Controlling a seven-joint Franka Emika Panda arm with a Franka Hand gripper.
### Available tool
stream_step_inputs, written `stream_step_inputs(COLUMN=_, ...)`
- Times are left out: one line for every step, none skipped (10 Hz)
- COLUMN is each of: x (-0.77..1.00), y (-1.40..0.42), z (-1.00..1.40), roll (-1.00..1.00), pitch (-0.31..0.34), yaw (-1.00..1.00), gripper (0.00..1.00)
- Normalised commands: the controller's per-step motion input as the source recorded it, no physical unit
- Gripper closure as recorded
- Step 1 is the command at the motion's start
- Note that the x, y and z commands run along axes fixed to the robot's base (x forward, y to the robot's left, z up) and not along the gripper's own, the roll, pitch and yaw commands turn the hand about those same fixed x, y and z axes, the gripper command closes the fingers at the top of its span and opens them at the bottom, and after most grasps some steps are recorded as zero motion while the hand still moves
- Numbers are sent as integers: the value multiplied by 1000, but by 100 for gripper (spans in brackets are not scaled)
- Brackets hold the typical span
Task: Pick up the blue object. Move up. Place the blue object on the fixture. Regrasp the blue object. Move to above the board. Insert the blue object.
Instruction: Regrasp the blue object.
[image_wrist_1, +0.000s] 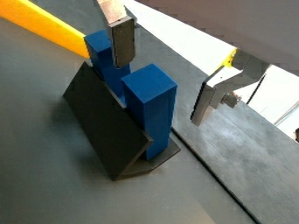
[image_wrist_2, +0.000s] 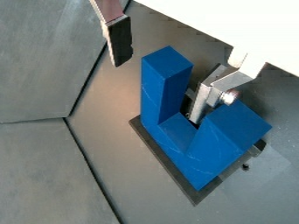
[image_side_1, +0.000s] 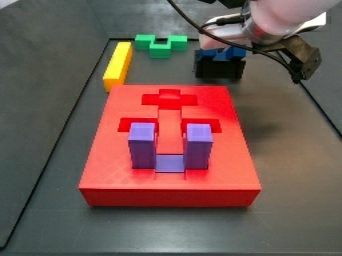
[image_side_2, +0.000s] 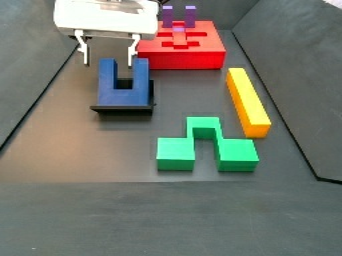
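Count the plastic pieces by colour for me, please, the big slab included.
Blue object, on the fixture between the gripper's jaws: 1
Purple block: 1
Green block: 1
Yellow bar: 1
Red board: 1
Total: 5

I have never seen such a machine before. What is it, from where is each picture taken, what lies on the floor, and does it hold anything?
This is a robot arm that ends in a gripper with two flat silver fingers. Two pictures come from cameras on its wrist, looking down past the fingers. The other two come from cameras fixed beside the work floor.

On the dark floor lies the board, a big red slab with shaped recesses; a purple U-shaped block already sits in it. There are also a green block and a yellow bar.

The blue object stands on the fixture, a black bracket, with its two prongs pointing up.

In both wrist views the fingers straddle one prong with visible gaps, so the gripper looks open and holds nothing.
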Motion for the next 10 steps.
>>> stream_step_inputs(x=0, y=-60, z=-86, roll=94, pitch=0, yaw=0, gripper=0)
stream_step_inputs(x=0, y=-66, z=-89, roll=117, pitch=0, yaw=0, gripper=0)
stream_step_inputs(x=0, y=-60, z=-109, roll=163, pitch=0, yaw=0, gripper=0)
stream_step_inputs(x=0, y=-60, z=-131, roll=231, pitch=0, yaw=0, gripper=0)
stream_step_inputs(x=0, y=-63, z=-129, roll=223, pitch=0, yaw=0, gripper=0)
stream_step_inputs(x=0, y=-60, z=-143, roll=237, pitch=0, yaw=-31, gripper=0)
stream_step_inputs(x=0, y=-11, z=-109, roll=191, pitch=0, yaw=-57, gripper=0)
stream_step_inputs(x=0, y=0, z=-71, roll=171, pitch=0, yaw=-49, gripper=0)
stream_step_inputs(x=11, y=-17, z=-9, roll=209, pitch=54, yaw=-71, gripper=0)
stream_step_inputs(x=66, y=-6, z=0, roll=189, pitch=111, yaw=-74, gripper=0)
